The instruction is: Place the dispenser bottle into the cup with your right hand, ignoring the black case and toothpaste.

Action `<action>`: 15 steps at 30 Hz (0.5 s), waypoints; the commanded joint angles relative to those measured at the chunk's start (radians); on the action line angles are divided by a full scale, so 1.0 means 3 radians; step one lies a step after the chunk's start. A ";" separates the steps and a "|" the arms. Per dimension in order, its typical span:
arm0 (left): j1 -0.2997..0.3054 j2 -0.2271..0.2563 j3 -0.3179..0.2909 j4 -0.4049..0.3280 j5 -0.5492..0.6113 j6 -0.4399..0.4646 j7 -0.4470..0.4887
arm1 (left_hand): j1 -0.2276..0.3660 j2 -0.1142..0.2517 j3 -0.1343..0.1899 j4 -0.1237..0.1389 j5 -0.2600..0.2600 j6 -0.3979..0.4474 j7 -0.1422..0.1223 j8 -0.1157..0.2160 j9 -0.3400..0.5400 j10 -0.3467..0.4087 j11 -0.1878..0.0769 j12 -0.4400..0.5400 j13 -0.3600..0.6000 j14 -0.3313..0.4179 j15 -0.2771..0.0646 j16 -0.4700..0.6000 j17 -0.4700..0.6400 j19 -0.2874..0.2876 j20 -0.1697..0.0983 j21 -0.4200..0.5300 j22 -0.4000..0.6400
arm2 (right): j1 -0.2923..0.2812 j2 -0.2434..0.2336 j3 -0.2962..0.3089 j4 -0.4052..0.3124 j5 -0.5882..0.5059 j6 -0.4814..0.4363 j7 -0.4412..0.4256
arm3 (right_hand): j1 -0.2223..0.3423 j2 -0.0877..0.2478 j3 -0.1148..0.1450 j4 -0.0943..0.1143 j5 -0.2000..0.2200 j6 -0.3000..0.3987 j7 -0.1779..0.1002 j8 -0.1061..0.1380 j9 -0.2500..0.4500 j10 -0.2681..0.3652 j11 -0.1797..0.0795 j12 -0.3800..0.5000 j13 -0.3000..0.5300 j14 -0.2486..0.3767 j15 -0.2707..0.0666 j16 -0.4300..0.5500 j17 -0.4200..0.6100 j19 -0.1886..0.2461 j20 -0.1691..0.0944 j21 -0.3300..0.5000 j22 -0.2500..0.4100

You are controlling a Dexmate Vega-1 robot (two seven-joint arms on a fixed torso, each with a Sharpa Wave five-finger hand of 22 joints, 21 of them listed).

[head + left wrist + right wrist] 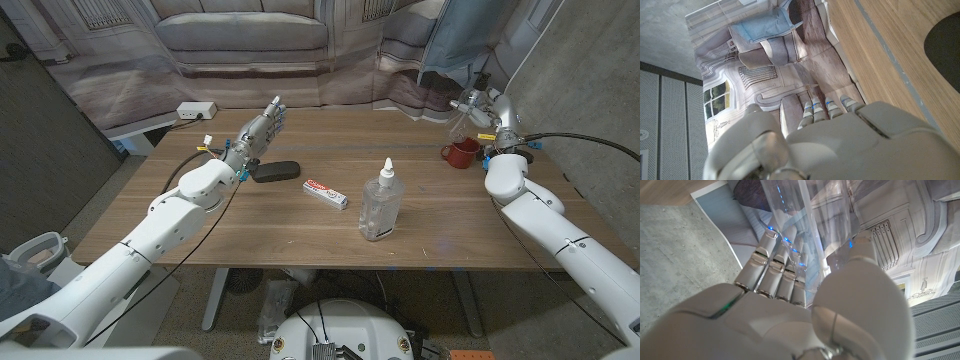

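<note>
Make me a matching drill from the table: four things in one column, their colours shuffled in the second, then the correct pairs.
Things:
1. dispenser bottle
2. cup
3. case
4. toothpaste

Colours:
A. black
B. clear with a white nozzle
C. white and red box
D. red

Pairs: 1-B, 2-D, 3-A, 4-C

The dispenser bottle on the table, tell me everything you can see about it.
The dispenser bottle is clear plastic, seemingly near empty, with a flattened rounded body, a white cap and a pointed nozzle. It stands upright on the wooden table near the front edge, just right of the toothpaste. Nothing touches it but the table; both hands are well away.
</note>
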 commanded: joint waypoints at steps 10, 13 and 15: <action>0.0035 0.0069 -0.0007 -0.0173 0.0054 0.0145 0.0097 | 0.0005 0.0018 -0.0028 -0.0003 0.0002 0.0021 0.0014 0.0001 0.0018 0.0024 0.0005 -0.0012 0.0013 -0.0010 -0.0001 -0.0007 0.0012 -0.0036 -0.0004 -0.0005 0.0012 | 0.0247 0.0056 -0.0134 0.0386 -0.0033 0.0195 -0.0149 | 0.0331 0.0484 0.0154 0.0063 0.0013 0.0525 -0.0481 0.0011 0.0015 0.0271 -0.0257 -0.0020 0.0013 0.0050 -0.0328 0.0011 0.0021 -0.0018 -0.0246 0.0029 0.0013; 0.0052 0.0089 -0.0023 -0.0213 0.0051 0.0177 0.0123 | 0.0005 0.0018 -0.0031 -0.0003 0.0002 0.0017 0.0016 -0.0001 0.0018 0.0022 0.0005 -0.0013 0.0013 -0.0010 -0.0001 -0.0007 0.0012 -0.0035 -0.0007 -0.0004 0.0012 | 0.0290 0.0060 -0.0161 0.0453 -0.0049 0.0231 -0.0157 | 0.0333 0.0487 0.0156 0.0063 0.0013 0.0527 -0.0481 0.0010 0.0013 0.0272 -0.0256 -0.0023 0.0012 0.0051 -0.0330 0.0010 0.0023 -0.0023 -0.0250 0.0029 0.0013; 0.0066 0.0096 -0.0031 -0.0235 0.0056 0.0183 0.0140 | 0.0005 0.0018 -0.0032 -0.0003 0.0002 0.0017 0.0017 -0.0001 0.0018 0.0022 0.0006 -0.0013 0.0013 -0.0009 -0.0003 -0.0007 0.0012 -0.0040 -0.0007 -0.0006 0.0012 | 0.0322 0.0071 -0.0179 0.0498 -0.0049 0.0241 -0.0158 | 0.0334 0.0487 0.0157 0.0062 0.0013 0.0526 -0.0481 0.0008 0.0013 0.0276 -0.0254 -0.0023 0.0012 0.0051 -0.0330 0.0009 0.0023 -0.0025 -0.0252 0.0029 0.0013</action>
